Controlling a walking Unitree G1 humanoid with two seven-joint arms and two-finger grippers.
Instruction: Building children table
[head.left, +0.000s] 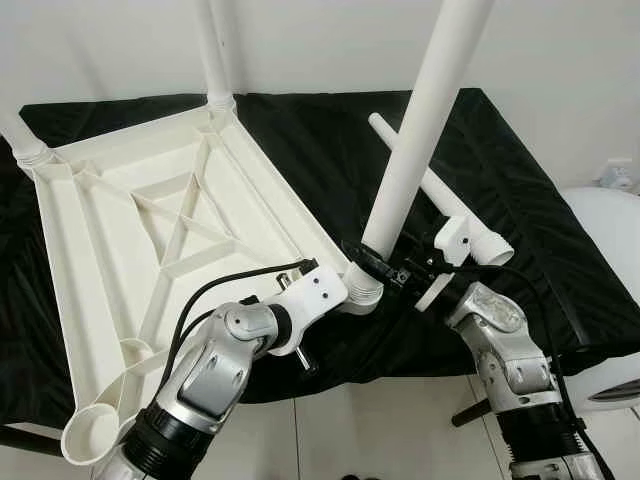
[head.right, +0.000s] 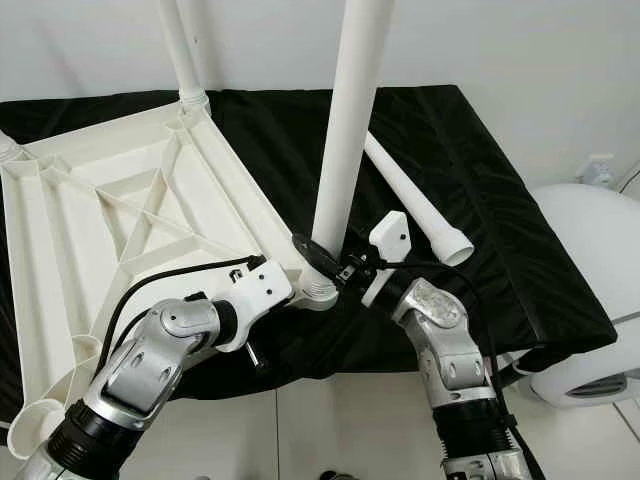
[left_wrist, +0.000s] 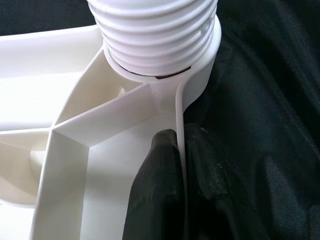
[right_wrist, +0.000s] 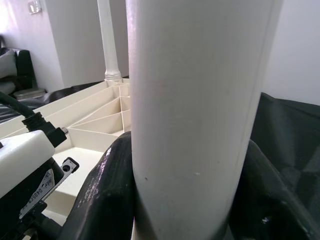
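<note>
A white plastic table top (head.left: 130, 230) lies upside down on a black-covered surface, its ribs facing up. Two legs stand screwed in at its far corners (head.left: 212, 50). A third white leg (head.left: 420, 120) stands upright in the near right corner socket (head.left: 362, 290). My right gripper (head.left: 385, 268) is shut on this leg near its base; its fingers (right_wrist: 107, 200) wrap the tube. My left gripper (left_wrist: 182, 190) is shut on the table top's rim (left_wrist: 179, 115) beside that socket, one finger (left_wrist: 155, 195) on each side of the thin wall. A fourth leg (head.left: 440, 195) lies loose on the cloth.
The black cloth (head.left: 540, 230) drapes over the support's edges. A white rounded object (head.left: 610, 290) stands at the right. Pale floor tiles (head.left: 400, 430) show below the front edge. A white wall rises behind.
</note>
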